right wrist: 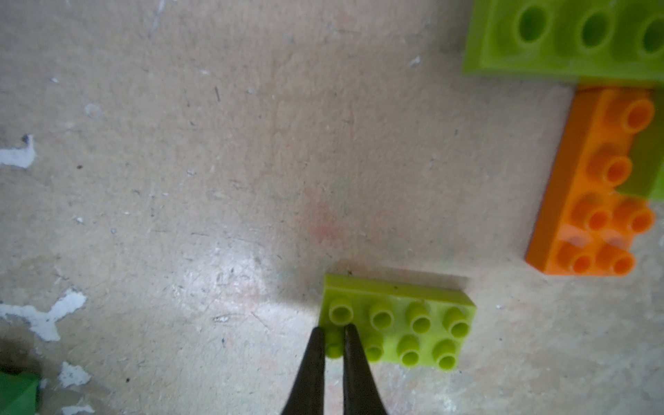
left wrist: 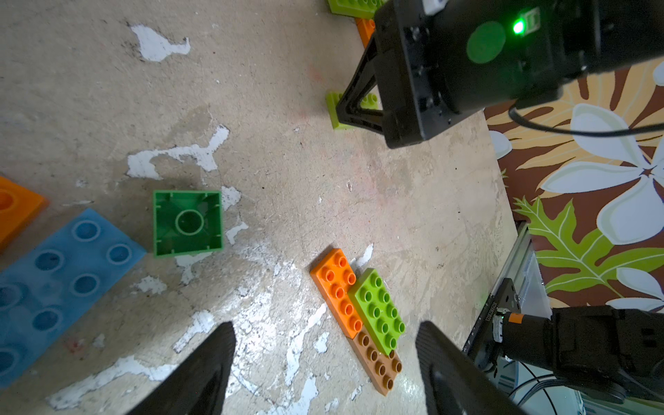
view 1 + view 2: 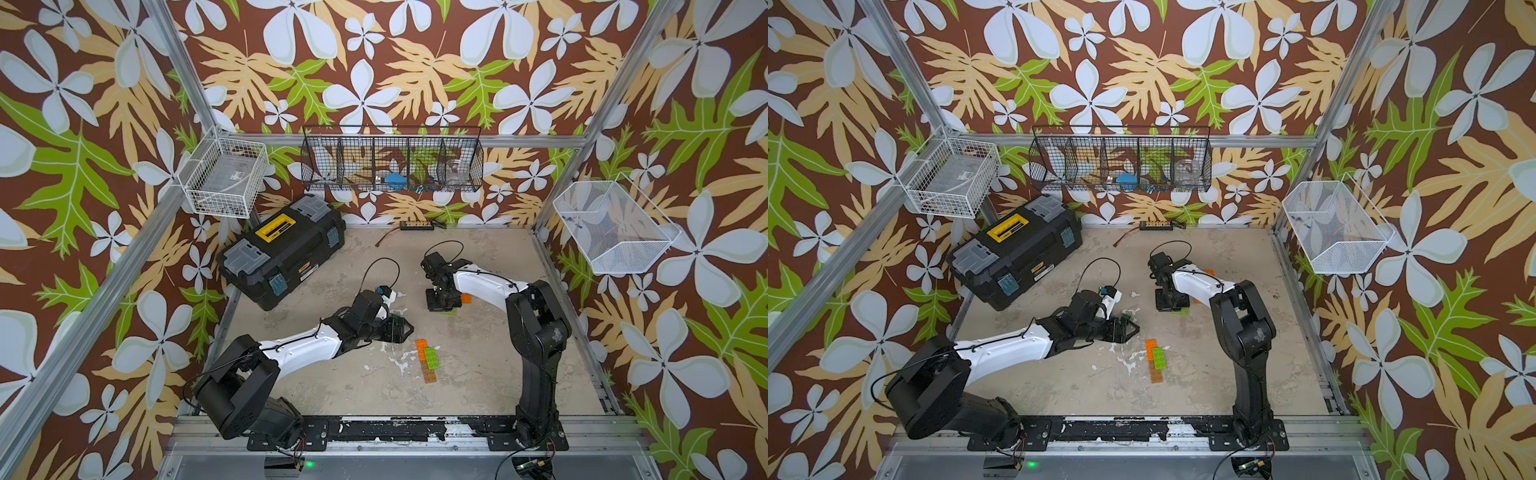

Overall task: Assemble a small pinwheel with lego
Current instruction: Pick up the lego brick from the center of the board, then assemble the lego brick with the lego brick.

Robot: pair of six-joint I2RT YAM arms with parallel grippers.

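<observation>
A: Where is the right claw point(image 1: 332, 332) sitting?
B: It is resting at the corner of a lime green brick point(image 1: 406, 323) that is lying studs-up on the desk point(image 1: 215, 179). Its fingers are pinching one corner stud between them, almost pressed together.
A: What is lying near it?
B: An orange brick point(image 1: 593, 201) is lying nearby, not touching it, studs-up too. A second lime brick point(image 1: 560, 39) is overlapping that orange one.
A: And the left claw point(image 2: 325, 327)?
B: It is hovering over the desk with its fingers spread wide, gripping nothing. In its wrist view an orange plate point(image 2: 336, 291) and a tan-brown plate point(image 2: 381, 366) are lying end to end, and a lime plate point(image 2: 377, 309) is sitting on top, bridging both. In both top views that trio point(image 3: 428, 359) is lying mid-desk, between the two arms.
A: Anything else?
B: A dark green square point(image 2: 187, 222) is lying flipped over, hollow side showing, just beside a blurred blue brick point(image 2: 54, 280).
</observation>
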